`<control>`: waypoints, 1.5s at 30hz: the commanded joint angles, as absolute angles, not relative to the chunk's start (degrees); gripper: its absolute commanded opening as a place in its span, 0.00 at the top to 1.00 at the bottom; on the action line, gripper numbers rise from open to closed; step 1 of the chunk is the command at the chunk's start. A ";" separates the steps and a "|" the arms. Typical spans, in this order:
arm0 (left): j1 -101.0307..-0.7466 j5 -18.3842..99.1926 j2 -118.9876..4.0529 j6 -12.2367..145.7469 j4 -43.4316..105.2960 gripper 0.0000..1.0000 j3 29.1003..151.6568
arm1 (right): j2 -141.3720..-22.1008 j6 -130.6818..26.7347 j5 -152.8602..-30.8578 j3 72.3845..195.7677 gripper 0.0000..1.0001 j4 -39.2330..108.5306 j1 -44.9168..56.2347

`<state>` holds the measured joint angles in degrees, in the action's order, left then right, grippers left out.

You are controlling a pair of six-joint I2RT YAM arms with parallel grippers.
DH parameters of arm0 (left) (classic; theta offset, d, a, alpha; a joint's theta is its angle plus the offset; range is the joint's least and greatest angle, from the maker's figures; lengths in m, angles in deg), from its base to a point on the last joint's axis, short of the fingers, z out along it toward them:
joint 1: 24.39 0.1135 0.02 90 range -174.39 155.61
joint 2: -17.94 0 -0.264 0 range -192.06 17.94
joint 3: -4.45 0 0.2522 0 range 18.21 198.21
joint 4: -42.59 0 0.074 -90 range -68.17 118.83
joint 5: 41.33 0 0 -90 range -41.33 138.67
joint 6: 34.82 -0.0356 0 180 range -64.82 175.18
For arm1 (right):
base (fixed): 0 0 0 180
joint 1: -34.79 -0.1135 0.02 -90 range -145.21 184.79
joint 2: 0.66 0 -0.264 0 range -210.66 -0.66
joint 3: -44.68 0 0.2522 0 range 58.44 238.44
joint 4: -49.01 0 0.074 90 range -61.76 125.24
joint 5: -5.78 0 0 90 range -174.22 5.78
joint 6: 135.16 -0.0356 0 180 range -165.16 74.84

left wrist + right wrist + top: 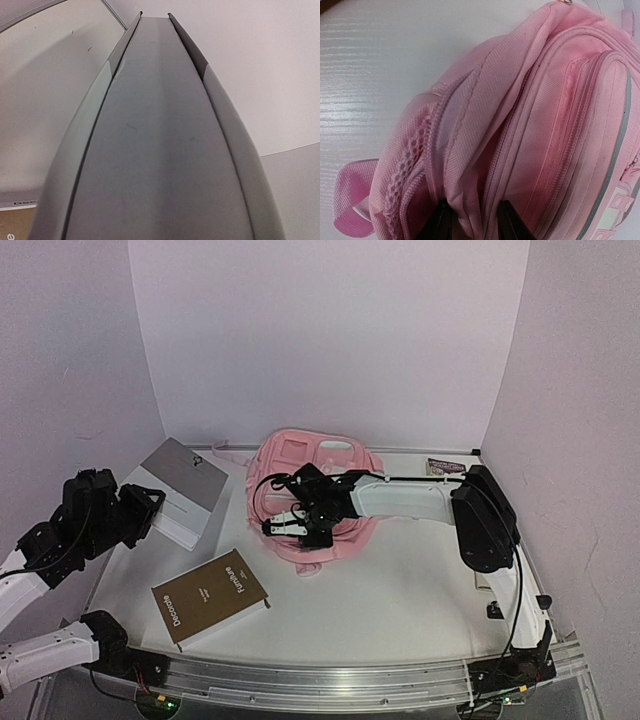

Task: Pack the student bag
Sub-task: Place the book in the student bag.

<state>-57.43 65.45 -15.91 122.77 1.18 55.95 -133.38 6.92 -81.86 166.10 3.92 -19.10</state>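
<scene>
- One student bag [300,452] lies at the back centre of the worktop [400,585];
- right gripper [470,225] at its near-left edge; jaws narrow, pinching a fabric fold;
- left gripper [150,506] clamps a grey book [186,476] by its near edge, left of the bag.

Pretty much all we get here is the grey book [160,150], jammed right up against the lens. We're looking along a flat middle band with a raised edge running down each side, and it narrows toward the top. There's plain white wall [260,60] behind it and a bit of table [300,190] at left. In the bottom-left corner we can see a brown cover [15,227] with one pale letter on it.
</scene>
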 commanded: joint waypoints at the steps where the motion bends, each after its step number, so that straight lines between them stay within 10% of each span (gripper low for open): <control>1: -57.27 67.12 -15.06 122.87 2.50 1.00 57.09 | -132.84 7.31 -82.71 165.87 0.89 -1.11 -19.83; 33: -57.26 43.52 -3.92 120.58 20.42 1.00 44.43 | -130.22 -17.66 -78.26 198.75 1.00 1.24 -10.21; 45: -57.35 32.77 -20.02 127.17 43.89 1.00 38.72 | -130.90 -23.06 -81.56 200.84 1.00 2.58 -10.42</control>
<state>-57.45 36.20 -15.23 123.40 28.42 40.20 -131.96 -19.52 -80.10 197.62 -3.83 -9.92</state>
